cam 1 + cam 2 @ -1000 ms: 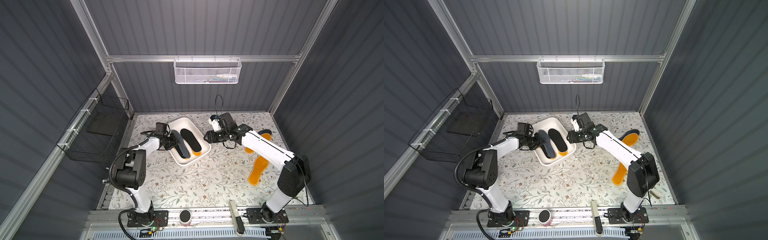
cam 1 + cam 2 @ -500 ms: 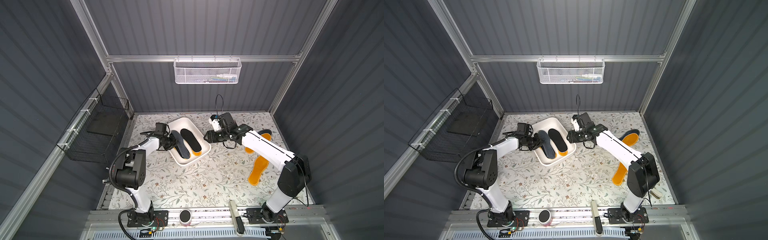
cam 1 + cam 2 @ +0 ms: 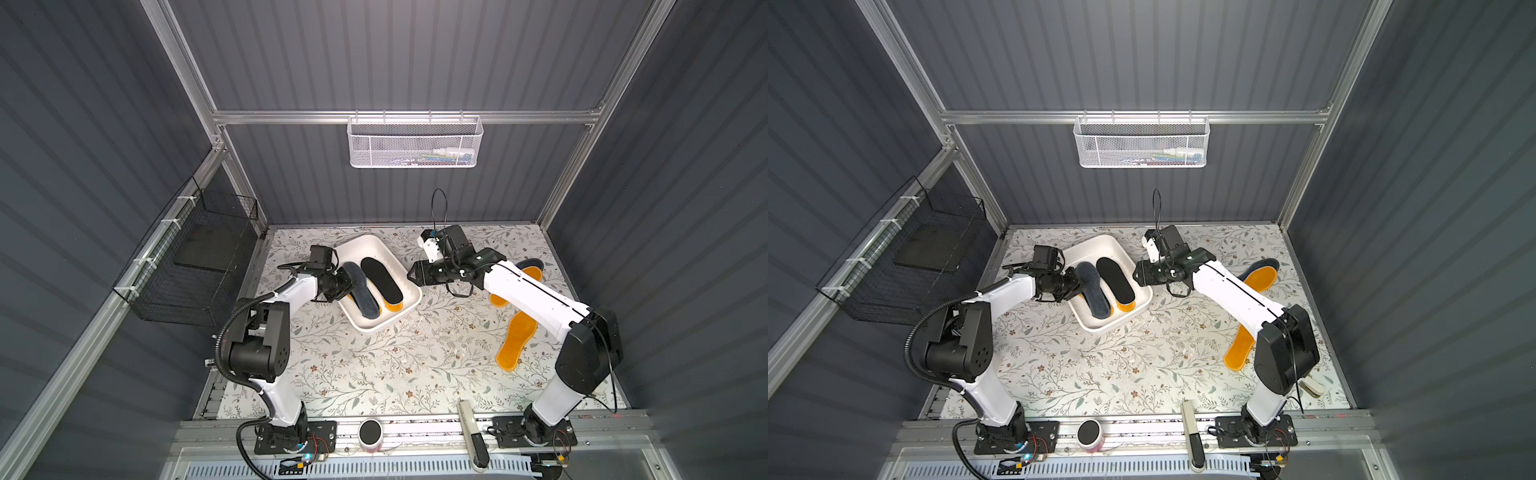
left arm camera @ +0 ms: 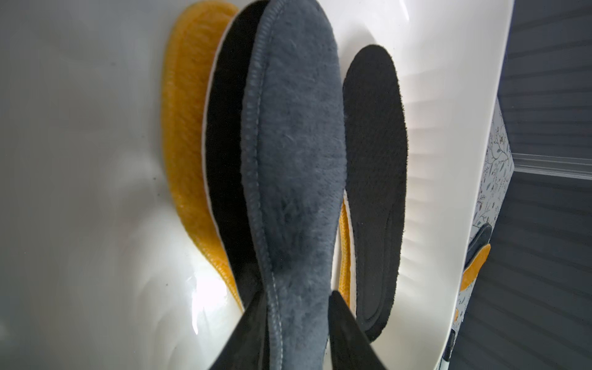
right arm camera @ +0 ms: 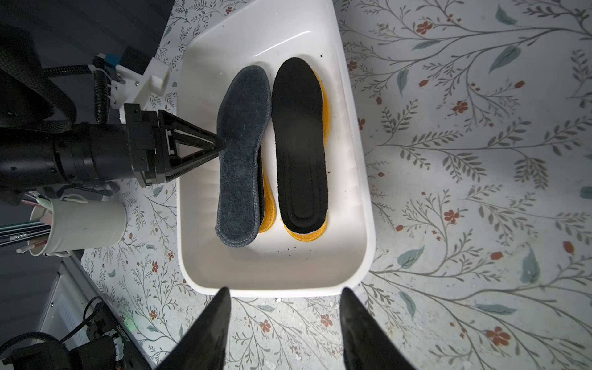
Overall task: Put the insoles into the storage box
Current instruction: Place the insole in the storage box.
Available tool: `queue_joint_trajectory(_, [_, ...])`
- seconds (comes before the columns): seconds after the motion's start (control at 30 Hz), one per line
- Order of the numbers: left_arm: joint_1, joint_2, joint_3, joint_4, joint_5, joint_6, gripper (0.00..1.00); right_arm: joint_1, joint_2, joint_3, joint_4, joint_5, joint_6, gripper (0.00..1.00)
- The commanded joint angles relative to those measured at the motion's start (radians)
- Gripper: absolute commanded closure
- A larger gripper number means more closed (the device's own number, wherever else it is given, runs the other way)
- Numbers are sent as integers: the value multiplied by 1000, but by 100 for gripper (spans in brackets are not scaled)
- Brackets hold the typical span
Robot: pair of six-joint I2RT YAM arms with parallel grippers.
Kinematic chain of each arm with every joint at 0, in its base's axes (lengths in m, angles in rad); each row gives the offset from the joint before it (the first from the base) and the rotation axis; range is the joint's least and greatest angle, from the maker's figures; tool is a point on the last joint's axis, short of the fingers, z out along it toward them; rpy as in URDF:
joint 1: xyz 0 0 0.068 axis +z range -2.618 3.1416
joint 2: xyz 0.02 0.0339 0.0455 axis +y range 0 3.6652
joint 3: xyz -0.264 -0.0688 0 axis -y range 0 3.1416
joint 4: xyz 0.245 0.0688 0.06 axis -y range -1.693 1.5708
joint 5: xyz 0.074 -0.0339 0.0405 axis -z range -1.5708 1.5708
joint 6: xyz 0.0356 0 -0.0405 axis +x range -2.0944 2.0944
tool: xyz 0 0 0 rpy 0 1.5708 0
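Grey-blue insole [image 4: 294,166] within left claw [image 4: 296,299]

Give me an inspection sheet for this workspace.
Surface: floral-patterned tabletop, flat.
Job's things: shallow white plastic storage box holds five insoles, fuzzy grey-blue insole atop one stack; two orange-yellow insoles and another grey-blue insole lie outside.
Clutter: black-topped round canister on front rail.
Grippers: left gripper open around the fuzzy grey-blue insole; right gripper open, empty.
Cables: black cable loop rising behind right gripper.
Surroundings: white mesh basket and black wire basket, wall-hung.
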Motion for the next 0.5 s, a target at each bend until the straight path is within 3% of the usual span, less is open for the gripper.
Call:
queue_joint_trajectory(0.0, [6, -29, 21, -41, -26, 22, 63, -3, -31, -16, 14, -6, 12, 45])
queue_joint_trajectory(0.33, [6, -63, 20, -19, -16, 27, 60, -19, -72, -67, 37, 17, 44, 44])
queue_joint_trajectory(0.47, [6, -89, 3, 62, 66, 27, 50, -41, -96, -87, 13, 65, 67, 41])
